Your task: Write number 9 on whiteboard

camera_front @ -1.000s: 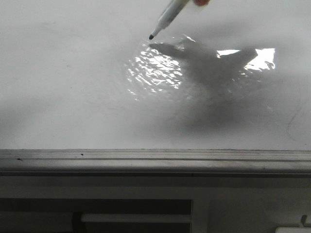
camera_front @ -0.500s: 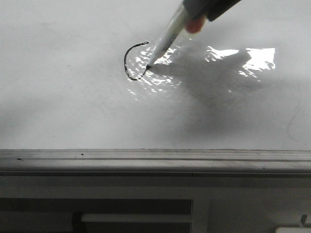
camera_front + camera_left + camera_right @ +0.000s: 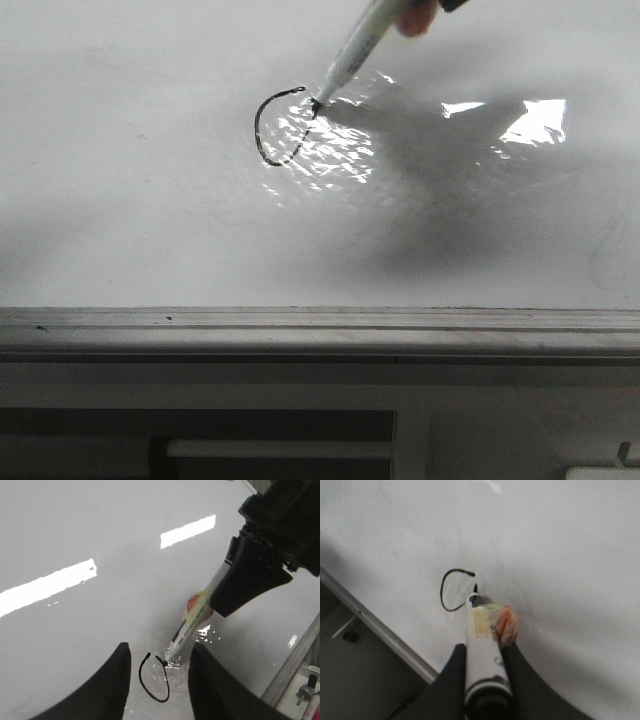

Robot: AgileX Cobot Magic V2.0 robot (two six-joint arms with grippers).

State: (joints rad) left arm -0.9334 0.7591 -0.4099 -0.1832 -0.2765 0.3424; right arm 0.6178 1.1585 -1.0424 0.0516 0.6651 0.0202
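Front view: a marker [image 3: 352, 58] slants down onto the whiteboard [image 3: 150, 200], its tip at the open loop of the number 9 [image 3: 277, 127] — no stem drawn.

Left wrist view: left gripper [image 3: 157, 680] spread wide, empty, above the loop.

Right wrist view: right gripper [image 3: 484, 667] clamped on the marker — tip touching the board

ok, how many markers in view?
2. One marker is clamped in the right hand, tip on the whiteboard beside the loop of the number 9. A second marker lies off the board past its rail. Others may be hidden.
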